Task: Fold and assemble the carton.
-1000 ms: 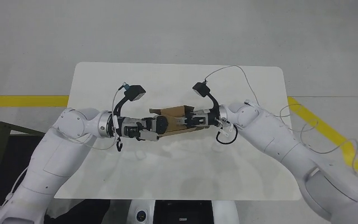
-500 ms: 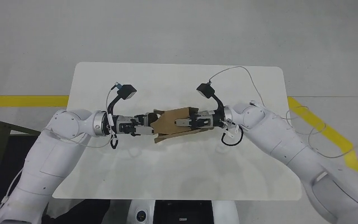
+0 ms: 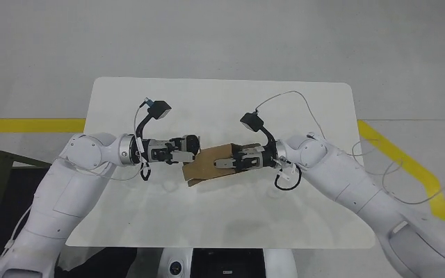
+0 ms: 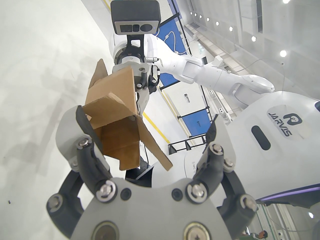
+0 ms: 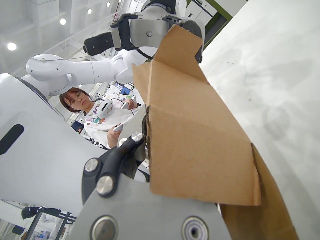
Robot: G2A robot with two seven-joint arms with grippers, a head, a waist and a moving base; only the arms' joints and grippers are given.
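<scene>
A brown cardboard carton point(image 3: 207, 167), partly opened with loose flaps, hangs tilted over the middle of the white table point(image 3: 313, 111). My right gripper point(image 3: 228, 162) is shut on one of its walls; the left wrist view shows those fingers point(image 4: 140, 93) clamped on the carton point(image 4: 117, 116). My left gripper point(image 3: 188, 151) stands open at the carton's other end. One of its fingers point(image 4: 85, 126) lies against a flap while the other finger point(image 4: 215, 131) stays apart. In the right wrist view the carton point(image 5: 195, 136) hides one right finger, and the left gripper point(image 5: 150, 33) spreads wide behind it.
Bare table top surrounds the carton on all sides. The table's front edge point(image 3: 222, 244) lies well below the arms. A yellow floor line point(image 3: 42, 125) runs beside the table.
The right gripper has carried the carton toward the left and the table's front, tilting its left end down. The left gripper has shifted slightly toward the back and now touches a flap.
</scene>
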